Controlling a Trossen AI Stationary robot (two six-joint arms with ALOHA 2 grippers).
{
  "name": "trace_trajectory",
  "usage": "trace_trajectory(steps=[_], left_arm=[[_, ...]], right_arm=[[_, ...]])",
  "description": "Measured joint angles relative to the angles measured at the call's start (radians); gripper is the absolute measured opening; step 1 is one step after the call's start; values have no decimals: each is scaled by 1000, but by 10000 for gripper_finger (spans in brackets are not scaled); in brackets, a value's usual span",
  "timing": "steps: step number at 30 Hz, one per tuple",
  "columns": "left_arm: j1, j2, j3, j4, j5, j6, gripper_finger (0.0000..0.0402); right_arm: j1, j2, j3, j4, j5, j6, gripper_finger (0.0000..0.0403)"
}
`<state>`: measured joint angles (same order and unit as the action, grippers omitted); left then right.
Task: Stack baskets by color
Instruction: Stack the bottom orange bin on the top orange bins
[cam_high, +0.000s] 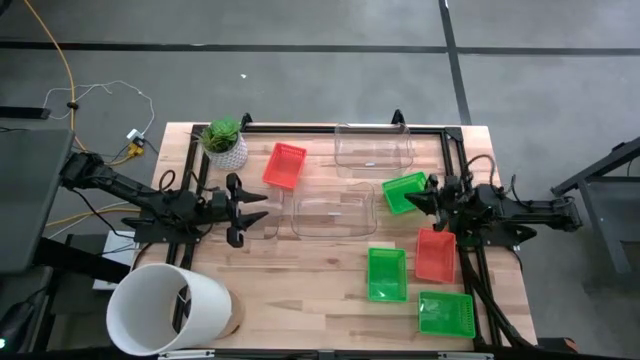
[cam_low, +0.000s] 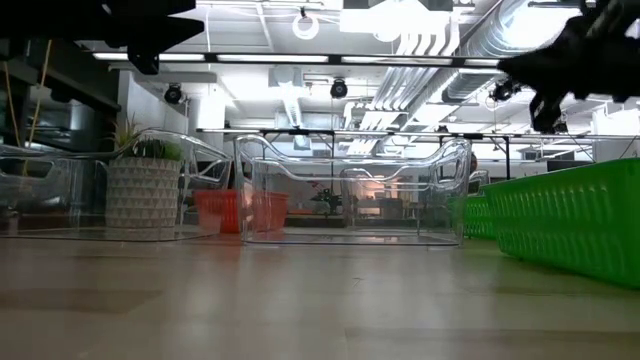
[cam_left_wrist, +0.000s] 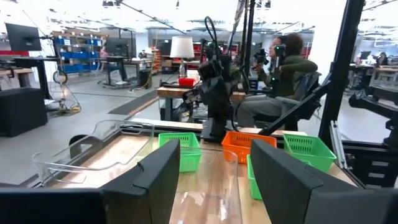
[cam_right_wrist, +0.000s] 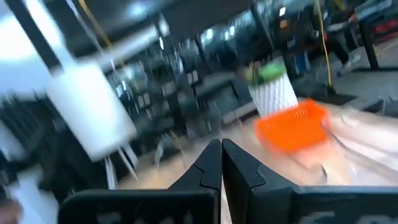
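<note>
- On the table's left side, the left gripper hangs with its fingers spread apart, holding nothing, just beside the middle clear basket
- At the right side, the right gripper has its fingers pressed together, empty, above the green basket near the table's middle
- A second clear basket sits at the far edge
- One red basket lies beside the potted plant; another red basket lies at the right
- Two more green baskets rest near the front right corner
- A white lampshade stands at the front left
</note>
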<state>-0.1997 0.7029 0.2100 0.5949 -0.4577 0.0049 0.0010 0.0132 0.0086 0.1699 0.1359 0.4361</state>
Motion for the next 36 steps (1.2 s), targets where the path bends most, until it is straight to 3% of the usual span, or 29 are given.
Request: trace_trajectory(steps=[3, 7, 16, 19, 24, 28, 31, 36], left_arm=[[0, 0, 0, 0, 0, -1, 184], [0, 0, 0, 0, 1, -1, 184], [0, 0, 0, 0, 1, -1, 184], [0, 0, 0, 0, 2, -1, 184], [0, 0, 0, -16, 4, -1, 184], [0, 0, 0, -28, 4, -1, 184], [0, 0, 0, -29, 4, -1, 184], [0, 0, 0, -29, 4, -1, 184]], right_arm=[[0, 4, 0, 143, 30, 9, 0], [3, 60, 2, 359, -91, -13, 0], [70, 354, 174, 325, -139, -100, 0], [104, 453, 276, 192, -144, -106, 0], [184, 614, 509, -230, -89, -70, 0], [251, 752, 712, -634, -34, 120, 0], [283, 850, 827, -905, -52, 305, 0], [313, 968, 897, -1047, -151, 399, 0]])
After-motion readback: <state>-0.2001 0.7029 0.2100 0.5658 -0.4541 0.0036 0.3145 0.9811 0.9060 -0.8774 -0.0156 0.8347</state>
